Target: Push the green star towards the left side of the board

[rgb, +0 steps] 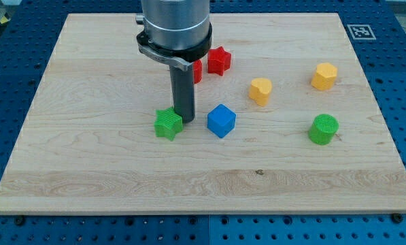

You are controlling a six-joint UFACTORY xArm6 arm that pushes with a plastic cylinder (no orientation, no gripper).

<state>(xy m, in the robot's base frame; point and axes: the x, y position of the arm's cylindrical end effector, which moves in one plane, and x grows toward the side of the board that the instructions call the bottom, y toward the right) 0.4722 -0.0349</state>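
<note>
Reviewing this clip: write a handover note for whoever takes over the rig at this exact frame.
Tip: my tip is down on the board, at the right edge of the green star, apparently touching it; the blue cube lies just to the tip's right.
Star: around the board's middle, a little left of centre.
Done: tip is placed for a leftward push.
Left: the star is not yet at the view's left side; push it there.

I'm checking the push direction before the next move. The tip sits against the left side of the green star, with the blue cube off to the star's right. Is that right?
Not quite. The camera view shows my tip at the right side of the green star, between it and the blue cube, not at the star's left. The blue cube does lie to the star's right, as you said.
</note>
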